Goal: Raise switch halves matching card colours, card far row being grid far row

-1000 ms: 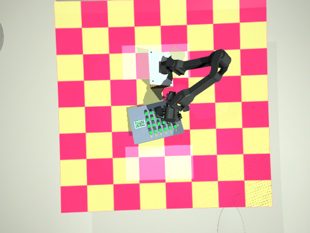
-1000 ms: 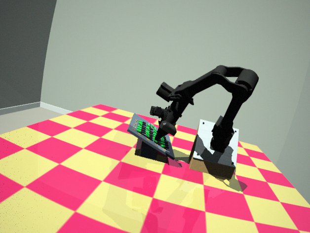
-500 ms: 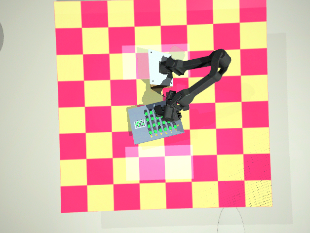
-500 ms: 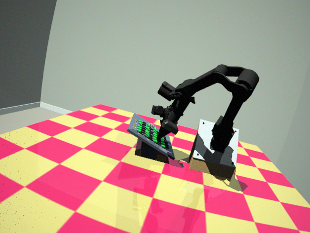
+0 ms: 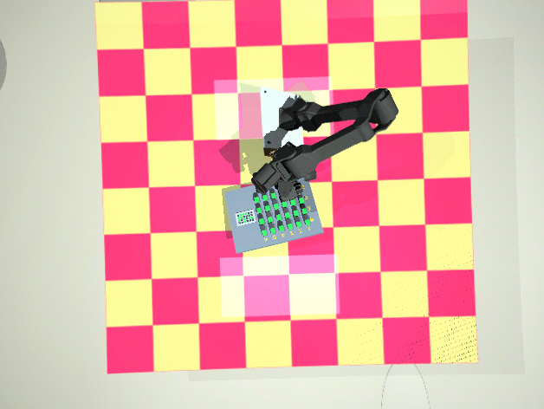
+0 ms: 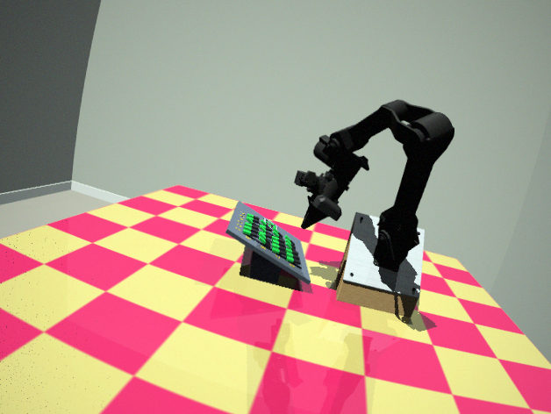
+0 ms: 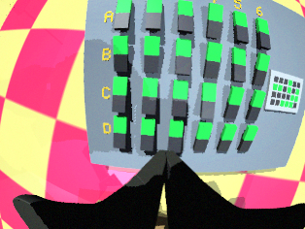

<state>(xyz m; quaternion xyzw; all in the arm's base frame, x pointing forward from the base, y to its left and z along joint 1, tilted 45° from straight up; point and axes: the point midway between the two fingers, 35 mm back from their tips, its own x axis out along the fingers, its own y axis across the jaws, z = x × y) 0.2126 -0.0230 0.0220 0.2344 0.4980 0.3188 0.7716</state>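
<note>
The tilted grey panel [image 5: 239,199] [image 6: 267,253] [image 7: 97,154] carries rows A to D of switches, six per row, each with a green far half and a dark near half. In the wrist view, the dark halves of switch A1 [image 7: 122,20] and switch A2 [image 7: 153,23] look lighter than most. Which halves are raised is hard to tell. The small card [image 5: 245,217] [image 7: 285,92] shows green and dark squares, too small to read surely. My gripper [image 6: 304,225] [image 7: 165,156] is shut and empty, clear of the panel; its tips appear just below switch D3 [image 7: 176,136] in the wrist view.
The arm's base plate [image 5: 268,105] [image 6: 369,267] sits on a wooden block [image 6: 362,296] near the panel's near edge. The panel stands on a dark support [image 6: 265,267]. A pink and yellow checkered surface [image 5: 173,299] [image 6: 106,311] lies underneath.
</note>
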